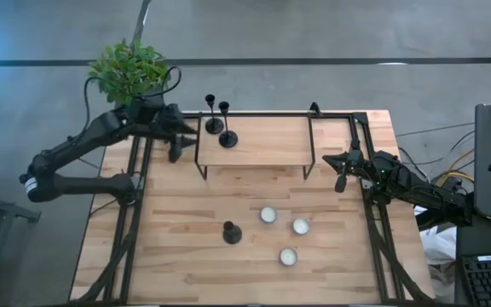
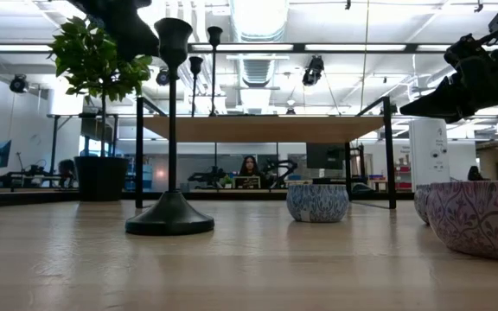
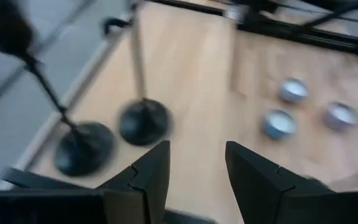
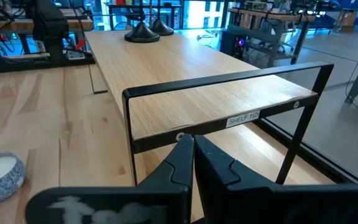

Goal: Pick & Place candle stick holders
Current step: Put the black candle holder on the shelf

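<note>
Two black candlesticks (image 1: 214,125) (image 1: 228,138) stand on their round bases on the left end of the wooden shelf (image 1: 262,141). A third candlestick (image 1: 232,232) stands on the table in front of the shelf. Three patterned tealight cups (image 1: 268,215) (image 1: 300,226) (image 1: 288,256) sit on the table to its right. My left gripper (image 1: 187,136) is open and empty just left of the shelf's left end, and the two shelf candlesticks (image 3: 82,148) (image 3: 143,121) show ahead of it. My right gripper (image 1: 337,168) is shut and empty at the shelf's right end (image 4: 229,118).
A potted plant (image 1: 130,72) stands at the table's far left corner, behind my left arm. The shelf's black metal frame legs (image 1: 199,166) (image 1: 309,166) stand on the table. A black rail frame (image 1: 365,170) runs along the table's sides.
</note>
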### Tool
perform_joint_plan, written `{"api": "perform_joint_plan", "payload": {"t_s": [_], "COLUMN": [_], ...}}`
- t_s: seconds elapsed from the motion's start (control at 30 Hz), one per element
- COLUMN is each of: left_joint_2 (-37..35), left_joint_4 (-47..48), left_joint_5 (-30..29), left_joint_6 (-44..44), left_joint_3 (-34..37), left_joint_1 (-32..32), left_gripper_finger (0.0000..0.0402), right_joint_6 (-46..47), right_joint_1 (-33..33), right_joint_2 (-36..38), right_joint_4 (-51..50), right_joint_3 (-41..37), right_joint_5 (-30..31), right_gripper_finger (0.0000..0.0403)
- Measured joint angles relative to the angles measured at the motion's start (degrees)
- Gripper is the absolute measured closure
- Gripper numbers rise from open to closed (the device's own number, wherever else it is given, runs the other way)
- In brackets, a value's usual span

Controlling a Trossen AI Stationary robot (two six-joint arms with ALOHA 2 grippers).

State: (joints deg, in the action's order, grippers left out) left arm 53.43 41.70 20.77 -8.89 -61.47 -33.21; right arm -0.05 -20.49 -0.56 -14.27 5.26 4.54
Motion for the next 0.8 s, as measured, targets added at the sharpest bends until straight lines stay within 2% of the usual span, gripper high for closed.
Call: {"api": "perform_joint_plan", "payload": {"t_s": [0.07,0.2,0.3,0.43,0.6,0.7,0.8], "left_joint_2": [-1.77,-4.78,-7.29,-9.88,-11.37,-11.35,-11.21], "left_joint_4": [3.25,6.83,6.82,5.13,-4.32,-10.77,-15.28], "left_joint_5": [5.72,20.74,26.16,25.06,20.27,14.88,5.71], "left_joint_6": [0.55,4.6,8.47,14.0,23.56,27.56,29.13], "left_joint_3": [0.0,0.18,1.01,2.15,3.54,3.58,3.58], "left_joint_1": [0.01,0.62,2.36,6.47,15.39,23.12,31.56], "left_gripper_finger": [0.0241,0.0241,0.0241,0.0241,0.0241,0.0241,0.0241], "right_joint_6": [0.02,0.0,0.0,0.0,0.0,0.0,0.0], "right_joint_1": [0.0,0.0,0.0,0.0,0.0,-0.02,0.0], "right_joint_2": [0.0,0.0,0.0,0.0,0.0,0.0,0.0], "right_joint_4": [0.0,-0.02,0.0,-0.01,-0.02,-0.02,0.0], "right_joint_3": [0.0,0.0,-0.02,0.0,0.0,-0.01,-0.01], "right_joint_5": [0.0,0.0,-0.02,0.0,-0.02,0.0,-0.01], "right_gripper_finger": [0.0394,0.0394,0.0394,0.0394,0.0394,0.0394,0.0394]}}
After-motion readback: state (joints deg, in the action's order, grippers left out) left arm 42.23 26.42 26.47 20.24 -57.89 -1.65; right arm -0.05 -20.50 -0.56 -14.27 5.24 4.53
